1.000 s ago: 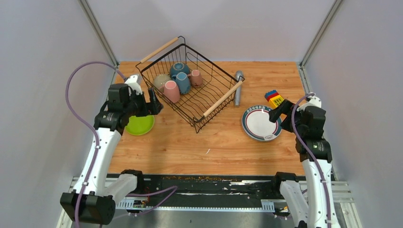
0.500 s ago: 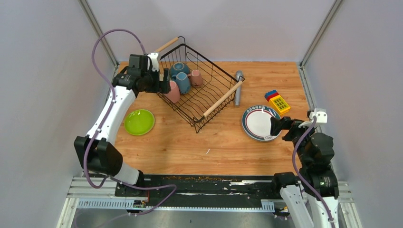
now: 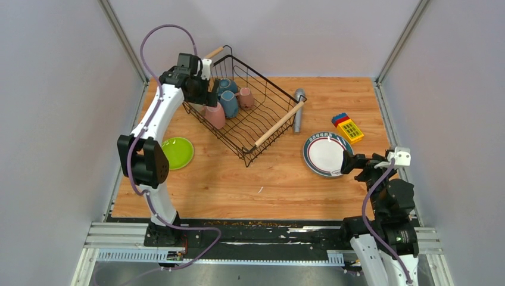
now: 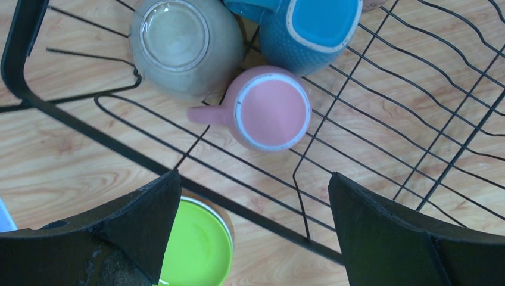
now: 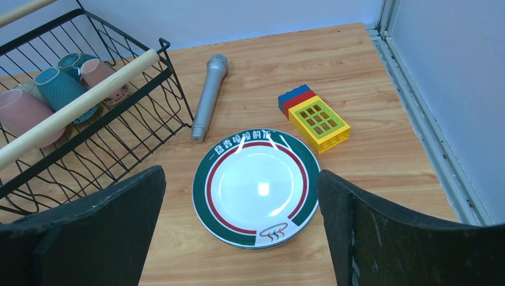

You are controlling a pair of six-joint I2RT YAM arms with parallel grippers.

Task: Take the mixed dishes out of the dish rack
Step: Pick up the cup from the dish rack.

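Black fingers of the left hand [image 4: 253, 182] are spread wide with nothing between them, hanging over the left corner of the dish rack [image 4: 77, 128]. Straight below the gap is the pink mug [image 4: 271, 107]. It sits inside the rack mouth down, base up, so its long axis runs pretty much up-down toward the wrist camera. The handle sticks out sideways to the left of that view, right at the beige bowl [image 4: 178, 44], which is flipped over too and looks to be touching it. A blue mug [image 4: 309, 27] is crowded in just behind. That crowding is what I'd worry about: come down off-centre and one finger lands on the bowl or clips a rack wire instead of sliding past the mug. A squeeze across the handle would likely twist the mug out. The sides look smooth and glazed, so a shallow pinch could slip, and the rim might snag on the wires going up and drag the whole rack, which sits diagonal on the desk [image 3: 268, 179]. The lime plate [image 4: 196, 247] lies on the desk just outside that corner. Way over on the other side, the right hand [image 5: 241, 174] is just as open and empty. It hovers over the white plate [image 5: 256, 196], which lies flat on the desk near the grey cylinder [image 5: 208, 95] and the toy block [image 5: 312, 116].
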